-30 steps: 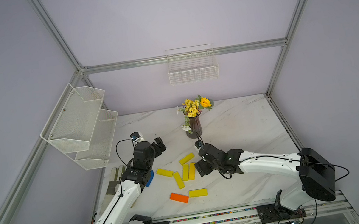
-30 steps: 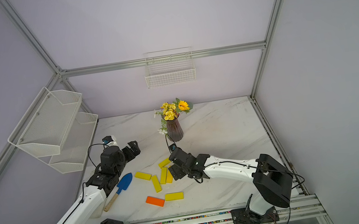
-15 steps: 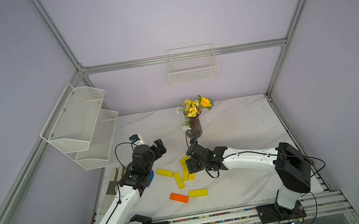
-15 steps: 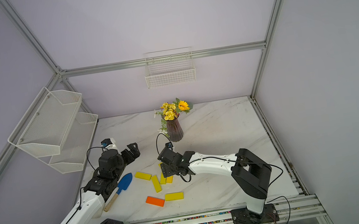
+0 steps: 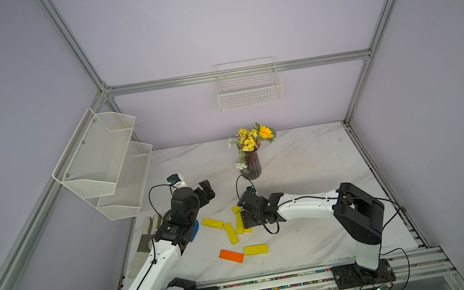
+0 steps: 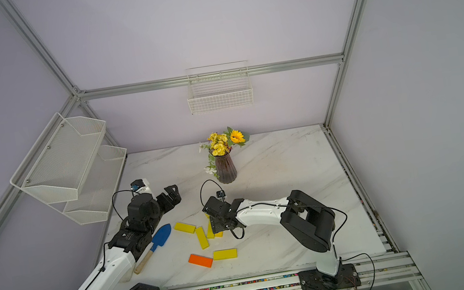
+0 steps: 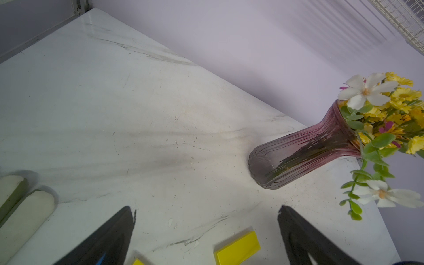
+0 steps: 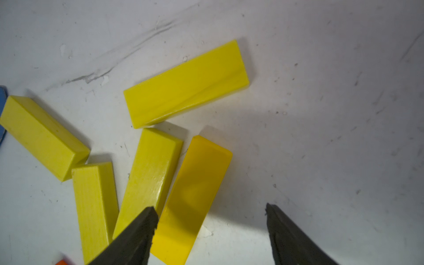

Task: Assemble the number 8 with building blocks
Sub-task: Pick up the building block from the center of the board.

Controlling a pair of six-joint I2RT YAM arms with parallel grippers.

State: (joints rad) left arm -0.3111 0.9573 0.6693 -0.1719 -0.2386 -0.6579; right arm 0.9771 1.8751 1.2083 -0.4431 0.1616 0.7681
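The right gripper (image 8: 210, 208) hangs low over the building blocks with its jaws well apart, pinching nothing. 1 fingertip (image 8: 142, 229) overlaps the seam between a pale yellow block (image 8: 149, 174) and a deeper yellow block (image 8: 195, 183); whether it touches them I cannot tell. The other fingertip (image 8: 284, 231) stands over bare marble, clear of that block's long edge. The left gripper (image 7: 206, 210) is spread as wide as it goes and carries nothing, raised above the marble tabletop (image 5: 304, 156) and pointing toward the purple vase of flowers (image 5: 251, 164). In both top views all 7 blocks lie flat and loose near the front middle of the table. 5 yellow ones crowd together under and beside the right wrist, among them an angled bar (image 5: 213, 223) and a longer-looking upright bar (image 5: 231, 233). The orange block (image 5: 231, 256) and 1 more yellow block (image 5: 255, 249) lie end to end nearer the front edge. A blue trowel (image 6: 161, 235) lies just beside the cluster on the left arm's side, its blade close to the angled bar. The marble behind the blocks up to the vase, and the whole side beyond the right arm, is bare. The front edge runs near the orange block.
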